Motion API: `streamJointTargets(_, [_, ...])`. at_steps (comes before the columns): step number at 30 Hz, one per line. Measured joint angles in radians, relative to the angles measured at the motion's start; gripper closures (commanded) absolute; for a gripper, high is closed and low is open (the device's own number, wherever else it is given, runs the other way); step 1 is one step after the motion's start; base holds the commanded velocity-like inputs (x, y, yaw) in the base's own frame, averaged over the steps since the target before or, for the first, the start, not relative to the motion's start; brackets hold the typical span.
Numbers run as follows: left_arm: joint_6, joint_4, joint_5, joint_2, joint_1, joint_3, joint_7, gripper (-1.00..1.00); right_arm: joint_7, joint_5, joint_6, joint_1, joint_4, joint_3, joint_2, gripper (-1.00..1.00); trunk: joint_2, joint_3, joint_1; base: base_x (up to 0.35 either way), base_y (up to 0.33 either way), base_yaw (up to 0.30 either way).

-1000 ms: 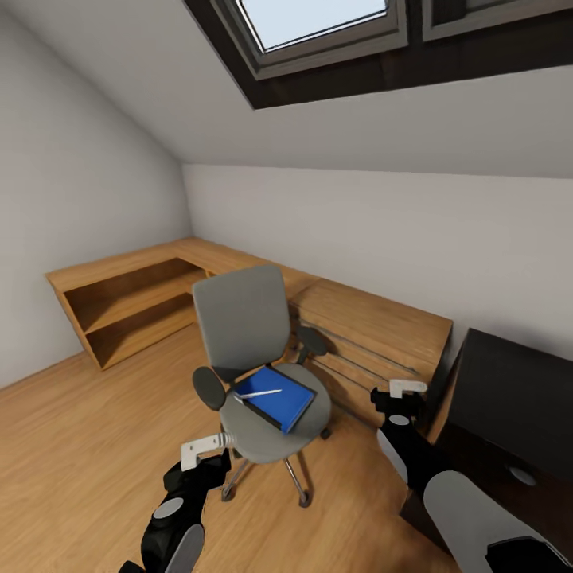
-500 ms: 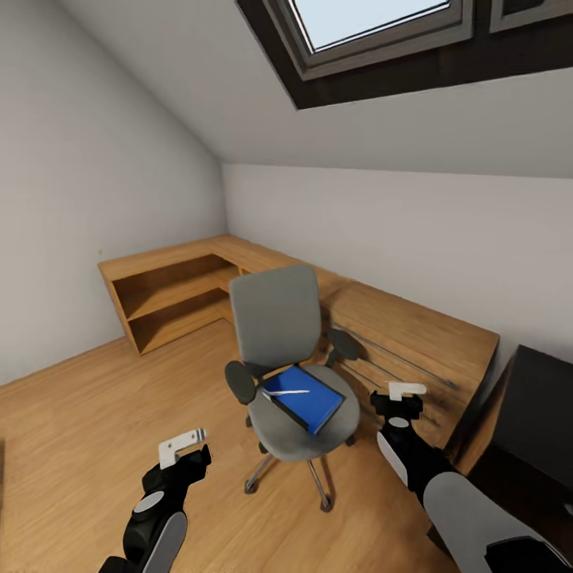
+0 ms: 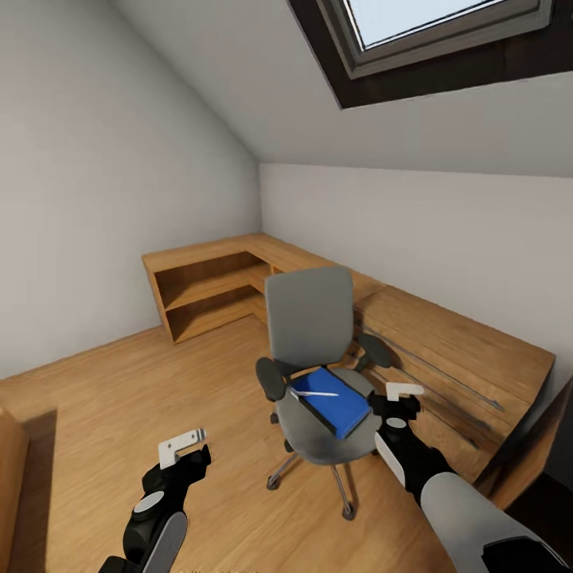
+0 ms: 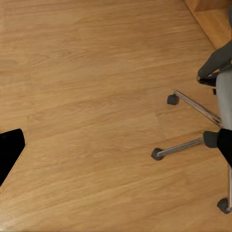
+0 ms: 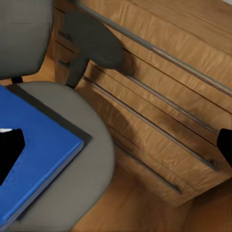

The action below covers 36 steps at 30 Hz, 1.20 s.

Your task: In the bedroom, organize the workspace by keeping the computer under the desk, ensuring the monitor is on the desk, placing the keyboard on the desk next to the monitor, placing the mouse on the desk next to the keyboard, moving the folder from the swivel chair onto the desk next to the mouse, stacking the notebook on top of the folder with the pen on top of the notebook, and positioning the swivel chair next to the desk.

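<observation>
The grey swivel chair (image 3: 309, 318) stands on the wood floor in front of a low wooden cabinet. On its seat lies the blue folder (image 3: 338, 407), with the thin white pen (image 3: 315, 392) across its far left part. A dark edge, likely the notebook (image 5: 46, 108), shows under the folder. My right gripper (image 3: 403, 391) hovers open just right of the seat; the right wrist view looks down on the folder (image 5: 34, 159) and seat. My left gripper (image 3: 182, 446) is open over bare floor left of the chair's chrome base (image 4: 193, 108). The black desk (image 3: 562, 454) shows only as a sliver at the right edge.
A light-wood drawer cabinet (image 3: 469, 358) runs along the far wall and meets an open shelf unit (image 3: 208, 293) in the corner. A skylight (image 3: 434, 24) sits in the sloped ceiling. A wooden edge (image 3: 14, 477) shows at the lower left.
The whole view has swung left, so chair and cabinet sit further right and the desk has nearly left the picture. The chair, folder and pen keep their places.
</observation>
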Motion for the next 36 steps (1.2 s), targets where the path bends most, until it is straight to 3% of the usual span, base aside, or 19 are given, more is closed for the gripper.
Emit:
streamJointTargets(14, [0.000, 0.001, 0.000, -0.001, 0.000, -0.002, -0.001, -1.00, 0.001, 0.000, 0.000, 0.000, 0.004, 0.000, 0.001, -1.00, 0.000, -0.005, 0.000, 0.000, 0.000, 0.269])
streamJointTargets(21, [0.001, 0.017, -0.002, -0.004, 0.000, -0.005, -0.005, -1.00, 0.013, 0.034, 0.000, 0.000, 0.014, 0.000, 0.000, -1.00, 0.000, -0.006, 0.000, 0.000, 0.000, 0.084])
streamJointTargets(26, [0.001, 0.020, -0.002, -0.004, 0.000, -0.006, -0.005, -1.00, 0.087, 0.040, 0.003, 0.000, 0.013, -0.003, -0.006, -1.00, 0.000, -0.006, 0.000, 0.000, 0.000, 0.006])
streamJointTargets(29, [0.000, 0.020, -0.002, -0.004, 0.000, -0.006, -0.005, -1.00, 0.166, 0.042, 0.004, -0.001, 0.012, -0.004, -0.011, -1.00, 0.000, -0.006, 0.000, 0.000, 0.000, 0.002])
streamJointTargets(36, [-0.001, 0.019, -0.002, -0.005, 0.000, -0.006, -0.006, -1.00, 0.225, 0.042, 0.018, 0.000, 0.014, -0.004, -0.016, -1.00, 0.000, -0.006, 0.000, 0.000, 0.000, 0.000])
